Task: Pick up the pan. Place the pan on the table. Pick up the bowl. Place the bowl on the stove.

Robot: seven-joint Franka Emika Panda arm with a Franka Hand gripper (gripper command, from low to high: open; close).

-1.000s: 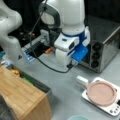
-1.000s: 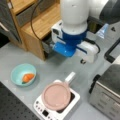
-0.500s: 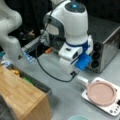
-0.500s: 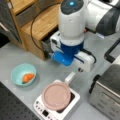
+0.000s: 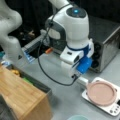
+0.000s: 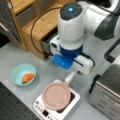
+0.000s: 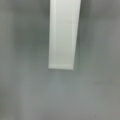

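Currently, the first step is in hand: the gripper [image 6: 78, 73] hangs over the white handle [image 7: 63, 35] of the pinkish-brown round pan [image 6: 56, 95], which sits on the white square stove [image 6: 72, 102]; its opening cannot be told, and closing squarely on the handle seems required.

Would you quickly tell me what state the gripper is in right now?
Gripper: directly over the pan's white handle; open or shut cannot be told. The pan sits on the stove.
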